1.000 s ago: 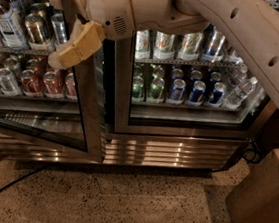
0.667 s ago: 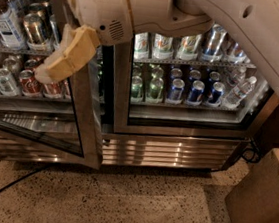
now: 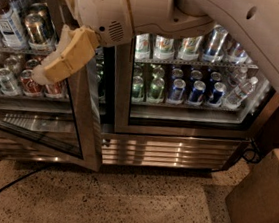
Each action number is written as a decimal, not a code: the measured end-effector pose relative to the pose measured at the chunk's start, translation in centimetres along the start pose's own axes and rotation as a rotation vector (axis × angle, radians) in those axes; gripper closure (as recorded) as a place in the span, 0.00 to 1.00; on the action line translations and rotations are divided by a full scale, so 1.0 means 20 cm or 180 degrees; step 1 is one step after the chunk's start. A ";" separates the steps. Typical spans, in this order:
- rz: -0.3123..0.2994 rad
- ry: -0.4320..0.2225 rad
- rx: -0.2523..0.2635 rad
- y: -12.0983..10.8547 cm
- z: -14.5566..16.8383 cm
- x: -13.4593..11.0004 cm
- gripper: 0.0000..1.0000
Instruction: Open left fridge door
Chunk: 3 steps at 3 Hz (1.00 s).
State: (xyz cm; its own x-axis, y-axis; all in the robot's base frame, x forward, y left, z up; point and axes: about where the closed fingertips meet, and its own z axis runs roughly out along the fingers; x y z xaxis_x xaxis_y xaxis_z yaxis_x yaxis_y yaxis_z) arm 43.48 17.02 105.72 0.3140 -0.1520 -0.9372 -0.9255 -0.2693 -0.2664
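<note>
Hanging by the upper free edge of the tall glass-paned left fridge door with its brushed-steel frame, the tan padded end effector sits in front of the pane. It's wide open and not holding anything.

The door already stands ajar, its free edge swung out from the wide two-door stainless-steel drinks cooler, with red and silver cans showing through the pane. The twin glass door with green and blue cans next to it is closed.

My guess on handling: it's stiff and fairly heavy, and hinged on its far left side. The glass looks slick and breakable, so I'd hook or push on the steel free edge, not the pane. A thin black cable lies on the floor below the door, so mind that too.
</note>
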 end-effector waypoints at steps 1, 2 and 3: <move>0.0078 0.0067 0.0141 0.12 -0.13 0.01 0.00; 0.0164 0.0151 0.0264 0.48 -0.30 -0.03 0.00; 0.0374 0.0115 0.0414 0.59 -0.39 0.00 0.00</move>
State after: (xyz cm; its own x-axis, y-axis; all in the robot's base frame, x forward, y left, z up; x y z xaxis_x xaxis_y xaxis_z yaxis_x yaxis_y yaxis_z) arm 34.21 6.45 104.25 0.2072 -0.2099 -0.9555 -0.9751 -0.1227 -0.1845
